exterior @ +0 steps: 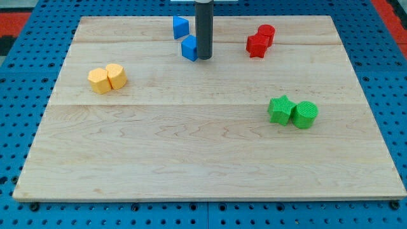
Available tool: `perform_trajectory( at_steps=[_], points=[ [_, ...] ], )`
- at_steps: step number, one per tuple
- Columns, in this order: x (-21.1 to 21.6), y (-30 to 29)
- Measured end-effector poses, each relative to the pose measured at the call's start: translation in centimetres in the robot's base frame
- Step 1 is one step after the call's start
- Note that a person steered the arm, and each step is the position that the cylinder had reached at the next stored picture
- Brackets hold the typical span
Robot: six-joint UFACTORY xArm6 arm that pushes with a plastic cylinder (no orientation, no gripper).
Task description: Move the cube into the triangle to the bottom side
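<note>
A blue cube (pixel 189 48) lies near the view's top on the wooden board (pixel 203 152). A blue triangle block (pixel 180 27) lies just above it and slightly to the left, a small gap between them. My tip (pixel 204 58) stands right against the cube's right side. The rod rises straight up out of the view's top.
Two red blocks (pixel 260 41) touch each other at the top right. Two yellow blocks (pixel 107 78) sit together at the left. A green star-like block (pixel 280 110) and a green cylinder (pixel 305 114) sit together at the right. Blue pegboard surrounds the board.
</note>
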State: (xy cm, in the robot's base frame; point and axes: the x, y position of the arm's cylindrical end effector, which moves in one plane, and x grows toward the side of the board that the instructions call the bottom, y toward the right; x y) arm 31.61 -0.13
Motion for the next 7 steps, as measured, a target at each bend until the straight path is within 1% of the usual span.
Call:
perform_trajectory(
  at_steps=[1,2,3,4,5,7],
  points=[
    [0.0,-0.1],
    [-0.1,-1.6],
    [-3.8,-4.8],
    [-5.0,-2.9],
    [-1.7,0.0],
    [0.5,1.0]
  ],
)
